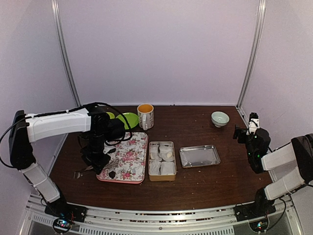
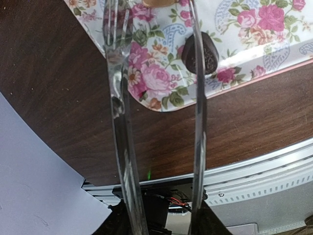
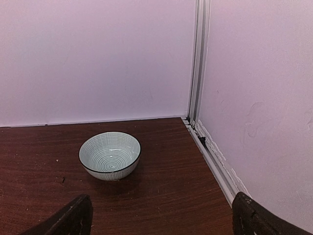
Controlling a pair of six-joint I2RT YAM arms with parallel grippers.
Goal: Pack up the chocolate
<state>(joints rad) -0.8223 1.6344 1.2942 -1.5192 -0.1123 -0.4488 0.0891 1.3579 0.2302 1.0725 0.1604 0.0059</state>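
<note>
text: none legible | labels: none | numbers: none | signs: none

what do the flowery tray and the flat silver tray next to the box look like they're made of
Flowery tray: probably printed tin or melamine; the glossy rose pattern and thin, raised pink rim suggest a hard coated surface, though the pictures leave it open.
Silver tray: looks like bare metal, likely steel or aluminium; grey, reflective, with a thin folded rim.

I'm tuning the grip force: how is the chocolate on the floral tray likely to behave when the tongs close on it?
The chocolate is small and rounded, so it may roll or squirt from the thin, shiny tongs. It probably weighs little. The floral tray looks glossy, so a nudge could slide it.
</note>
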